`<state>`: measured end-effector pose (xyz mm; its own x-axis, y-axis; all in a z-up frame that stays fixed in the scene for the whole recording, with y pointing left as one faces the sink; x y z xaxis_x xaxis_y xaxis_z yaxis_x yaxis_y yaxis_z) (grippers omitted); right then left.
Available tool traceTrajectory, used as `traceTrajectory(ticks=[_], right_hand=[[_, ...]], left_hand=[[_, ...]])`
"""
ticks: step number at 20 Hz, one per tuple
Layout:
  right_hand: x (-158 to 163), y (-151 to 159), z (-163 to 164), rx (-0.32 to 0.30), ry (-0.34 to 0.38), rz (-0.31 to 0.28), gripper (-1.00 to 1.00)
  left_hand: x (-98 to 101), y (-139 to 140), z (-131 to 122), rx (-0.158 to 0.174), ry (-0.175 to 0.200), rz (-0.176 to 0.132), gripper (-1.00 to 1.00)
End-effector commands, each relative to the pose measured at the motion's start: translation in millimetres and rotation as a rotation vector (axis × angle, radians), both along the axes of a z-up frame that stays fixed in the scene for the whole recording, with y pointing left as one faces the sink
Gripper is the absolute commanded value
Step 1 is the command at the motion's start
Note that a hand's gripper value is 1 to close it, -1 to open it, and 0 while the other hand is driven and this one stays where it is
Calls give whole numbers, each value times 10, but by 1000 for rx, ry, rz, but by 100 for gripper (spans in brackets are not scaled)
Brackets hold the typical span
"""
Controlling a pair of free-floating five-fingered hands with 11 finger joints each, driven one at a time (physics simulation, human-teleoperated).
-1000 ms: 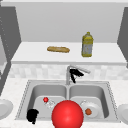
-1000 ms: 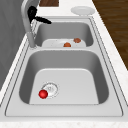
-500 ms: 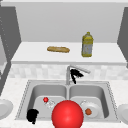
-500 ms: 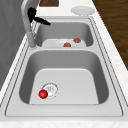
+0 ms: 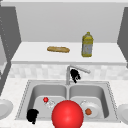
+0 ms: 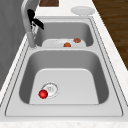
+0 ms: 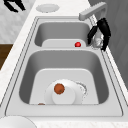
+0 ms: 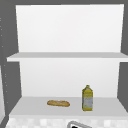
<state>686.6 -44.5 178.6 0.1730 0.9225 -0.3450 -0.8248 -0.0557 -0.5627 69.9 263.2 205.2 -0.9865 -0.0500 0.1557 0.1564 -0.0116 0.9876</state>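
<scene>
Your right hand [image 5: 75, 75] hung just under the faucet [image 5: 77, 68] spout, behind the sink [image 5: 22, 98] divider. In the right side view its fingers [image 7: 106, 30] curled downward, apart from each other, around a pale blurred thing that you could not identify. Your left hand [image 5: 32, 115] floated at the front left corner of the sink; whether its fingers were spread, you could not tell. A big red ball [image 5: 67, 115] covered part of the plate [image 5: 93, 111] in the right basin.
</scene>
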Motion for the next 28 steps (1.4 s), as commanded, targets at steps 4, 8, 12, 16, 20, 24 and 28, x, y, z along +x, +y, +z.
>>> traceTrajectory(ticks=[4, 8, 12, 16, 20, 24, 28], right_hand=[[74, -35, -35, 129, -66, 60, 100], [130, -123, -25, 145, -121, 41, 100], [105, -180, -39, 114, -160, 34, 100], [52, 62, -65, 43, -176, 12, 100], [56, 262, -115, -51, -205, -69, 100], [69, 314, -133, -80, -226, -104, 100], [72, 337, -141, -85, -235, -122, 100]], left_hand=[[0, 0, 0, 0, 0, 0, 0], [0, 0, 0, 0, 0, 0, 0], [0, 0, 0, 0, 0, 0, 0], [0, 0, 0, 0, 0, 0, 0], [0, 0, 0, 0, 0, 0, 0], [0, 0, 0, 0, 0, 0, 0], [0, 0, 0, 0, 0, 0, 0]])
